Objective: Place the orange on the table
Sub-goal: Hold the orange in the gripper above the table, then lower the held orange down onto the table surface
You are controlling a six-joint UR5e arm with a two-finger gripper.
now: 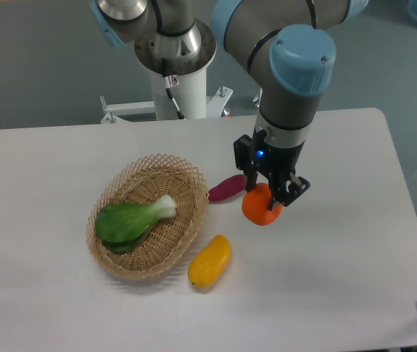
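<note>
We see one gripper [269, 192] with its two fingers closed around one orange [261, 207], high over the white table [341, 257]. Just left of the orange lies one purple vegetable [227, 188]. One yellow fruit [210, 261] lies below-left. Farther left, one wicker basket [186, 220] holds one green bok choy [131, 219].

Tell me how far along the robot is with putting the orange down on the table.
Done: the orange is out of the wicker basket, which holds only a leafy green. In hand: the tool is closed on the orange, right of the purple vegetable. It is well above the table. Left: lower it to the table, release it and pull away.
</note>
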